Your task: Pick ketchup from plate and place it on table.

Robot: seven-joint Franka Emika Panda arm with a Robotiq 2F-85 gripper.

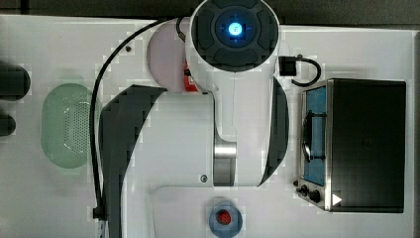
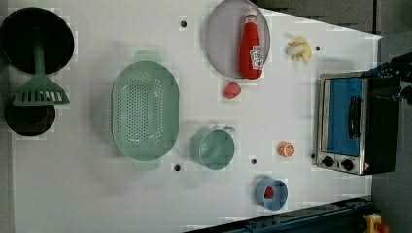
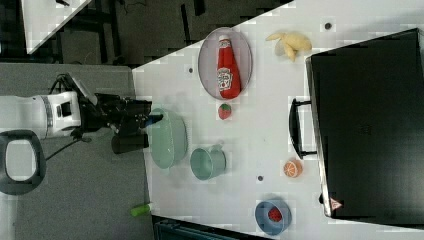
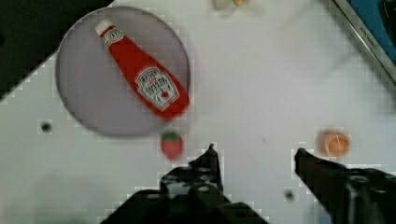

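The ketchup (image 2: 251, 46) is a red bottle with a white cap and label, lying flat on the pale lilac plate (image 2: 221, 39) at the far edge of the white table (image 2: 291, 111). In the wrist view the ketchup (image 4: 144, 77) lies aslant across the plate (image 4: 88, 88), well apart from my gripper (image 4: 256, 156). The gripper is open and empty, high above bare table between a strawberry and an orange slice. In the right view the gripper (image 3: 152, 119) hangs off the arm at the right view's left. In the top view the arm covers all but a sliver of ketchup (image 1: 189, 82).
A toaster oven (image 2: 352, 126) stands at the left view's right. Around the middle lie a green perforated basket (image 2: 145, 116), a green cup (image 2: 214, 148), a strawberry (image 2: 232, 90), an orange slice (image 2: 286, 149), a blue bowl (image 2: 272, 194) and a banana (image 2: 299, 48).
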